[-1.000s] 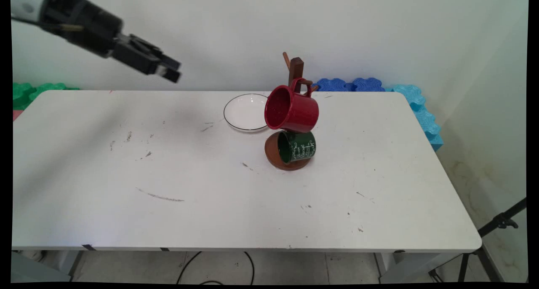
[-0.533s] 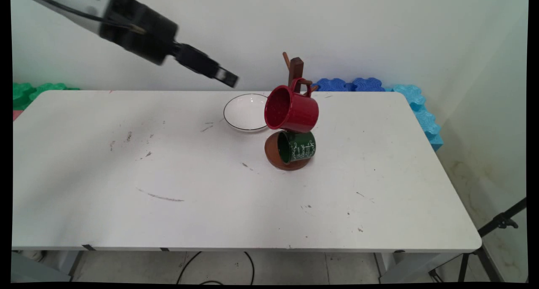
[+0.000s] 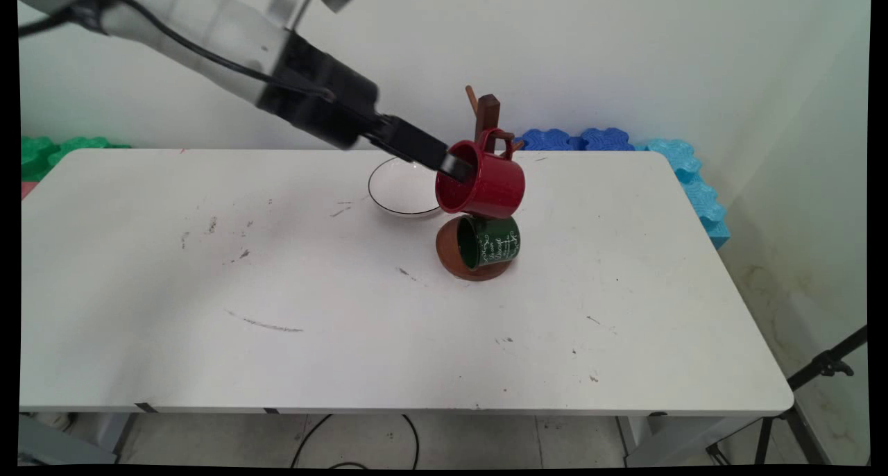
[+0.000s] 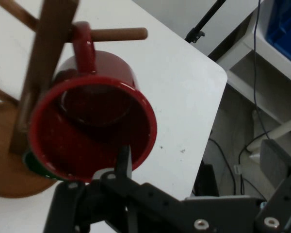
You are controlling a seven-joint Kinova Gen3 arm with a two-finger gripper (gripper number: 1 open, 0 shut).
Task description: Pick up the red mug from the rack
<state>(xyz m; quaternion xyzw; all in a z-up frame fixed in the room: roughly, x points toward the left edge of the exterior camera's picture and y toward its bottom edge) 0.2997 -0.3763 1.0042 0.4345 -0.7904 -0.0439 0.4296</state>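
The hand [image 3: 454, 165], released and spread, touches the rim of the red mug [image 3: 485, 184] hanging on the wooden rack [image 3: 488, 112] at centre frame, above the green mug [image 3: 494, 243].

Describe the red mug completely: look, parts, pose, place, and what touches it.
The red mug is glossy, enamel-like, red inside and out, with a faintly speckled interior and a looped handle. It hangs by that handle from a peg of the wooden mug tree, tipped on its side so its open mouth faces the arm. It sits above the green mug and beside the white plate. The claw is at its rim, with one finger reaching just inside the mouth.
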